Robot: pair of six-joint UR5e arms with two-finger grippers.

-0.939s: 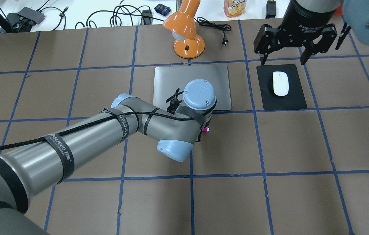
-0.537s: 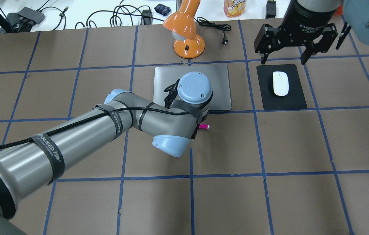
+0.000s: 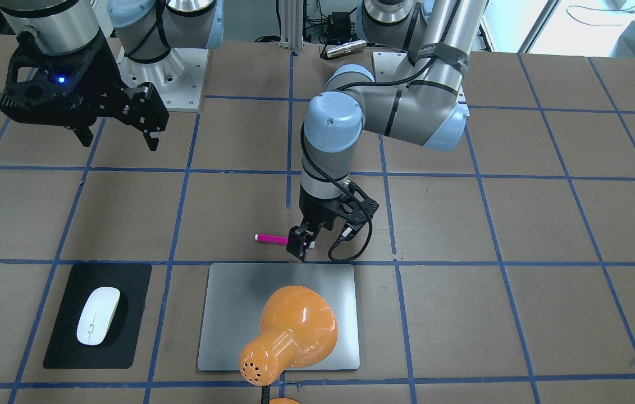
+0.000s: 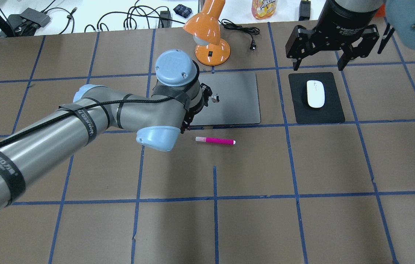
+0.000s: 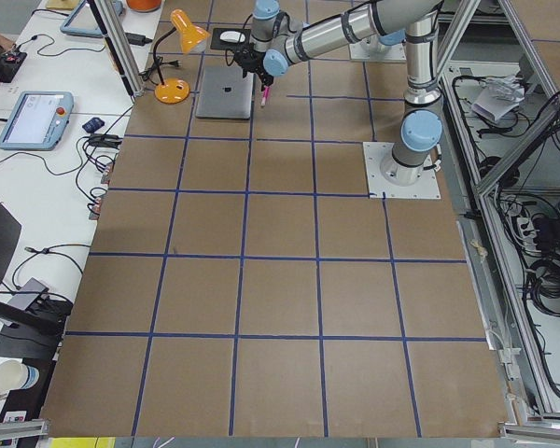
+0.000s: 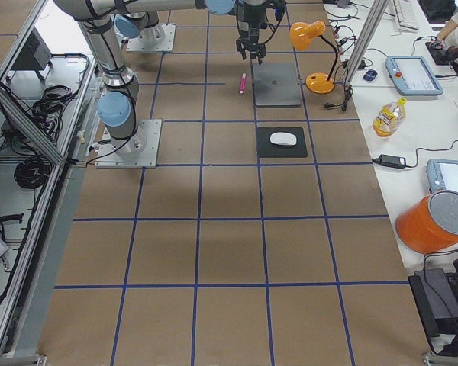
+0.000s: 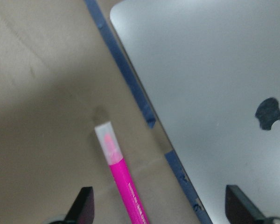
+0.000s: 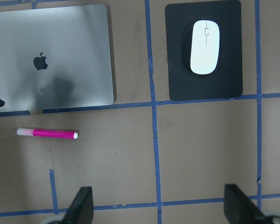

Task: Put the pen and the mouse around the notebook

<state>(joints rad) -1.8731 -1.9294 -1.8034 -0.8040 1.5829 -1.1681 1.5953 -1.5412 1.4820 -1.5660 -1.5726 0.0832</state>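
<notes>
The magenta pen point(image 4: 215, 140) lies flat on the brown table just in front of the silver notebook point(image 4: 236, 102), parallel to its near edge. My left gripper point(image 3: 300, 247) hangs open above the pen's pale-capped end; in the left wrist view the pen point(image 7: 123, 182) runs between the spread fingertips point(image 7: 84, 207), with nothing gripped. The white mouse point(image 4: 315, 94) rests on a black mat point(image 4: 319, 112) to the right of the notebook. Beyond the mat's far edge, my right gripper point(image 4: 318, 68) is held high and open and holds nothing.
An orange desk lamp point(image 4: 209, 36) stands behind the notebook, its shade leaning over it in the front-facing view point(image 3: 289, 331). Its cord and plug point(image 4: 252, 46) trail to the right. Blue tape lines point(image 4: 214, 183) grid the table. Cables and a drink bottle point(image 4: 264, 8) sit beyond the far edge.
The left arm has swung left and toward the far side, uncovering the whole pen. The pen stays in place on the table. The right gripper has barely moved.
</notes>
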